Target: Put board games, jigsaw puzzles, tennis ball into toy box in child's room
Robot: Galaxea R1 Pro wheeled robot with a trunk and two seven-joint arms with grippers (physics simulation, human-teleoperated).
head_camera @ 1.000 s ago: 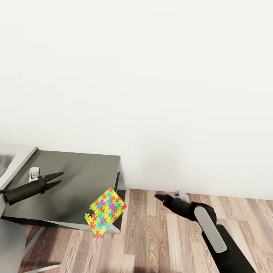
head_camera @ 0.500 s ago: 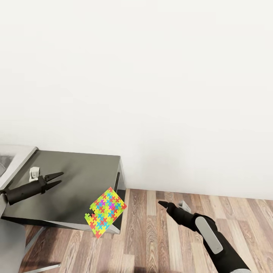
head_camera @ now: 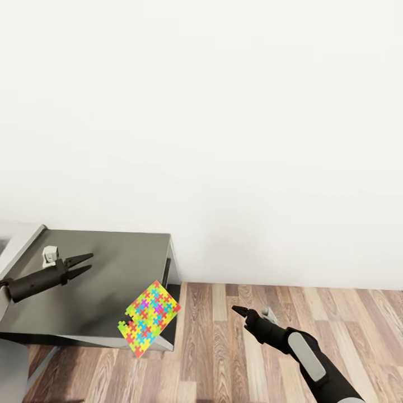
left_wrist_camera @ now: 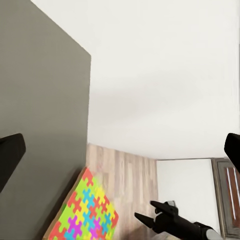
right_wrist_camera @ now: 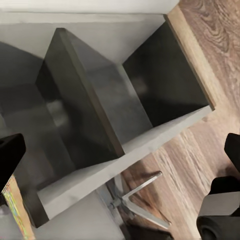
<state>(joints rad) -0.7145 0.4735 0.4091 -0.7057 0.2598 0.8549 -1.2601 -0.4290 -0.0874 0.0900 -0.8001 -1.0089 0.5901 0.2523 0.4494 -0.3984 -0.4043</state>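
The robot's left gripper hangs above the top of a low dark grey cabinet, its two black fingers parted in a narrow V with nothing between them; in the left wrist view the fingertips sit far apart at the frame's edges, gripping nothing. A jigsaw puzzle, a thin sheet of yellow, pink, green and blue pieces, rests tilted at the cabinet's front corner nearest the wood plank floor, overhanging the edge, well apart from both grippers; the left wrist view shows the same sheet at the cabinet's edge with floorboards beyond. The right gripper is held low over the floor, pointing toward the cabinet and the puzzle, touching neither. From the head view its fingers read as a single dark tip, but the right wrist view shows them spread wide at the frame's edges, empty, looking onto the cabinet's open dark compartments and a metal leg beneath. A plain white wall stands behind. The corner of a pale grey surface shows beside the cabinet.
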